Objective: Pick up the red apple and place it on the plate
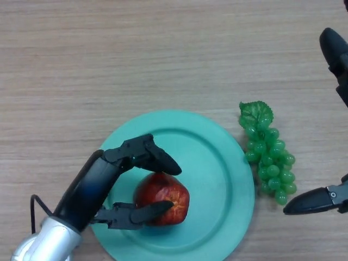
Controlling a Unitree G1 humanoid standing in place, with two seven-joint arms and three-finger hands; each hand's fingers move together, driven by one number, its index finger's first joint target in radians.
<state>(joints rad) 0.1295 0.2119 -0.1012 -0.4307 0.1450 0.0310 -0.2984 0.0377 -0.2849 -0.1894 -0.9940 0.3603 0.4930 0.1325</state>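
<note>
The red apple (163,197) rests on the lower left part of the teal plate (217,174). My left hand (106,176) reaches in from the lower left and holds it. One finger curls over the apple's top and the thumb presses against its front side. My right hand (314,202) shows only at the right edge, off the plate, its fingers spread wide with nothing between them.
A bunch of green grapes (269,157) lies on the wooden table (136,60) just right of the plate, between the plate and my right hand.
</note>
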